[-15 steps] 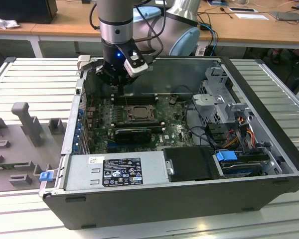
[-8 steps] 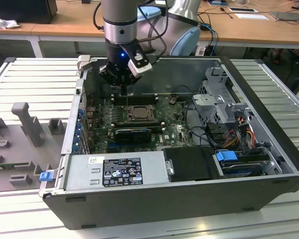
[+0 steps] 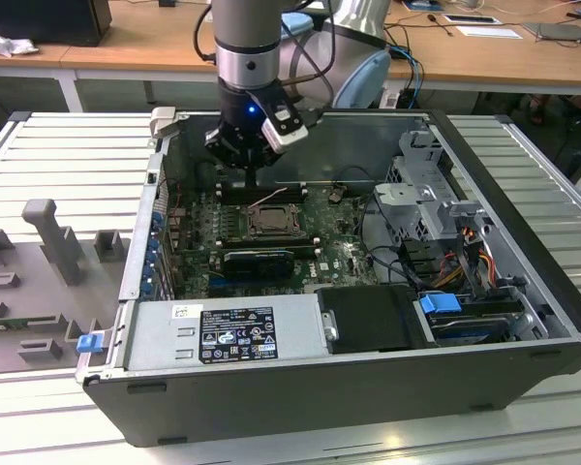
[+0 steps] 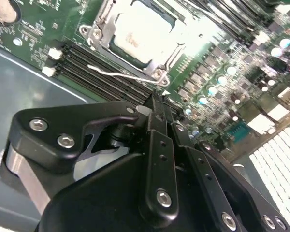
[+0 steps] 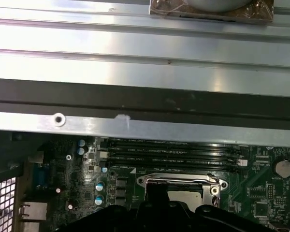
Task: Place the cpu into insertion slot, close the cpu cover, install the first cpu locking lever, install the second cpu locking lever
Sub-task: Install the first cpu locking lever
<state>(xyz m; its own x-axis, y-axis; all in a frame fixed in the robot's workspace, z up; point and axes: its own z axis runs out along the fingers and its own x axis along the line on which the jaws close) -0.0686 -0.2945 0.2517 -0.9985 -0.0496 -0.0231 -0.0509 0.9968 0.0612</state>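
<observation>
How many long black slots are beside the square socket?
4 slots, side by side between the cpu cover and the case wall in the first wrist view; the gripper may hide more.

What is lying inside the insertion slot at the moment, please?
The pale cpu lies inside the insertion slot, with the cpu cover framing its edges. The slot's pin field is covered by the cpu, so it cannot be seen.

A bench (image 3: pixel 68 145) of pale ribbed metal panels carries an open dark computer case (image 3: pixel 271 397), which lies on its side across the middle, close to the near edge. By the bench's edge on the exterior view's left, a grey moulded fixture (image 3: pixel 39 291) lies just beside the case.
</observation>
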